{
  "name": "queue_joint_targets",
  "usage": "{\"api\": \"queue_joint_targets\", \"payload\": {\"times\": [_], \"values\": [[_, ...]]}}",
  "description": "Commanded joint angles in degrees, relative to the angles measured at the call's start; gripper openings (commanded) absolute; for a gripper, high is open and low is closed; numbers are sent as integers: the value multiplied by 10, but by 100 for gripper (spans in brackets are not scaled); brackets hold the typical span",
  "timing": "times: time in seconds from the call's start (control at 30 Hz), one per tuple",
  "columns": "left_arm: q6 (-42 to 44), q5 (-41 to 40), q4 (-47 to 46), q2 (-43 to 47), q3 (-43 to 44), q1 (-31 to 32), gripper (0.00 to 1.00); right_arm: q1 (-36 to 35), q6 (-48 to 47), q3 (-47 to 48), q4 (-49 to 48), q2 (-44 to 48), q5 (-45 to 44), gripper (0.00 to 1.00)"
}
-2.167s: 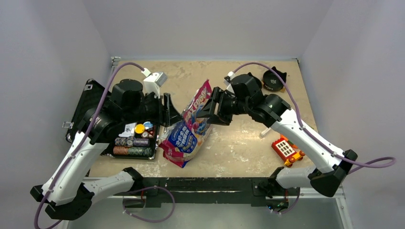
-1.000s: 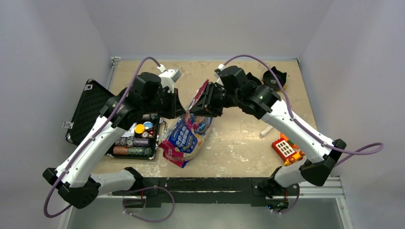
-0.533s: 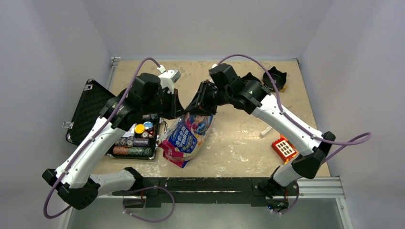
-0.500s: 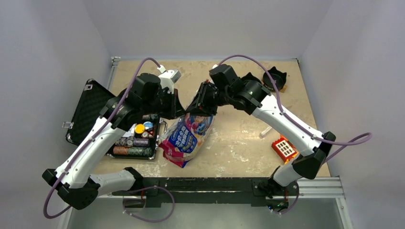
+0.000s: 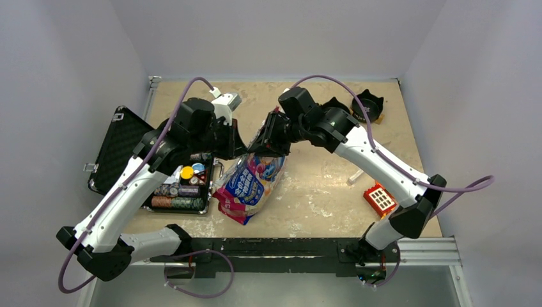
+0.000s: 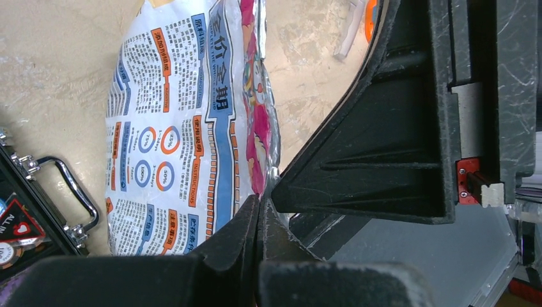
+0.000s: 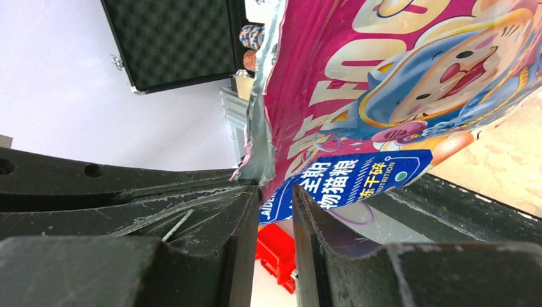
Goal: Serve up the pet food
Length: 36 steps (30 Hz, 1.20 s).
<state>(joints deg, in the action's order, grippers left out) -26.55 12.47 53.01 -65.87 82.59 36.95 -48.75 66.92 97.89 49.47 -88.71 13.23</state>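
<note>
Left hand (image 6: 259,212) clamped, right hand (image 7: 276,198) still part open on opposite sides of pet food bag (image 6: 172,128) mouth; bag body stands on the table beneath.

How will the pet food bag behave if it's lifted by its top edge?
Likely floppy: the pet food bag is thin crinkled foil, its top edge wavy. Its bulging lower half suggests bottom-heavy sag. Glossy foil may slip.

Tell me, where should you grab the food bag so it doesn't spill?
Probably best: pinch the thin silver top edge of the bag, coming from above. The bag stands up and its body bulges, but that edge is flat.
</note>
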Motion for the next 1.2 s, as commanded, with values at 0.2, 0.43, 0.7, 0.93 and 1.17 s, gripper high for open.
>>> {"api": "queue_joint_targets", "payload": {"times": [0.2, 0.43, 0.7, 0.93, 1.17], "values": [[-13, 23, -12, 9, 6, 3, 0, -6, -21, 32, 13, -33, 4, 24], [-19, 17, -9, 3, 9, 4, 0, -13, -40, 58, 39, -47, -9, 11], [-11, -84, 34, 11, 33, 3, 0, -20, -68, 45, 91, -26, -69, 0], [4, -187, 42, 50, 34, 4, 0, -20, -84, 7, 115, 11, -122, 0], [14, -166, 21, 71, 27, 3, 0, -21, -113, -20, 99, 42, -137, 0]]}}
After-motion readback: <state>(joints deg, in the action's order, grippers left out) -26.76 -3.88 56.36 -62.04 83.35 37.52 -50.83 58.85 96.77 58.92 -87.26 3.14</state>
